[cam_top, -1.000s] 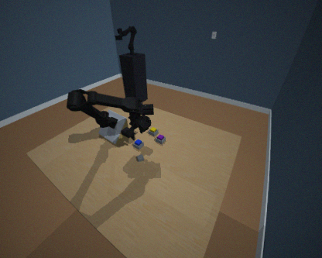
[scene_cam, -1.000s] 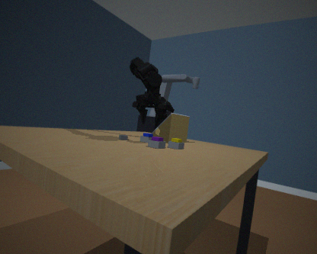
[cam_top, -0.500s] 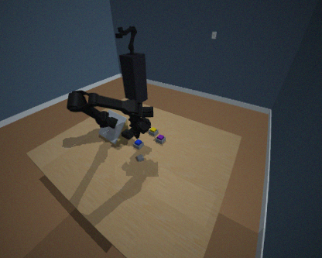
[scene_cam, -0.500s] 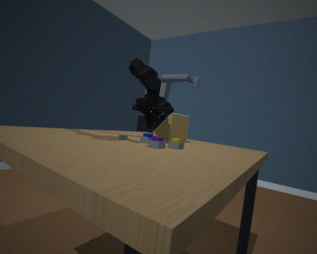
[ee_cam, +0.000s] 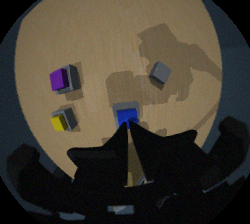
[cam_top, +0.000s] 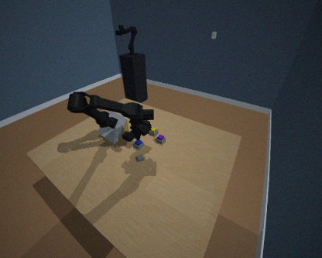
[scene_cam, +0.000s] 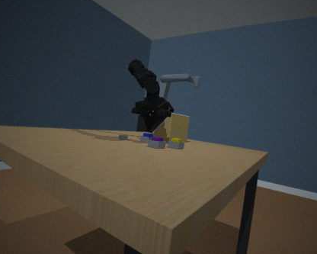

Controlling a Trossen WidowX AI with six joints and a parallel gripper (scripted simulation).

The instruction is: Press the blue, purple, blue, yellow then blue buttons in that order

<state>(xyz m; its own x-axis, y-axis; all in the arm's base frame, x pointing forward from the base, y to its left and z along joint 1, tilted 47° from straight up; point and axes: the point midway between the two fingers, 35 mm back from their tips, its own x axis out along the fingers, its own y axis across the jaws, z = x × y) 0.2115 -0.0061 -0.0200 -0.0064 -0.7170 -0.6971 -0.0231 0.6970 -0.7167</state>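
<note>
My gripper (cam_top: 138, 138) (ee_cam: 128, 123) is shut and empty, tips pointing down. In the wrist view its tips overlap the near edge of the blue button (cam_top: 138, 142) (scene_cam: 148, 135) (ee_cam: 127, 114); in the top view they are just above it. Whether they touch it I cannot tell. The blue button sits on a grey base. The purple button (cam_top: 160, 137) (scene_cam: 157, 139) (ee_cam: 58, 79) and the yellow button (cam_top: 153, 129) (scene_cam: 176, 139) (ee_cam: 59, 122) stand on grey bases to the left in the wrist view, away from the tips, and look unpressed.
A small grey block (cam_top: 140, 158) (scene_cam: 123, 137) (ee_cam: 160, 73) lies near the blue button, up and to the right in the wrist view. A large wedge (cam_top: 112, 131) (scene_cam: 180, 128), pale grey and yellowish, stands beside the arm. Another dark arm (cam_top: 131, 40) stands on a pedestal beyond the table.
</note>
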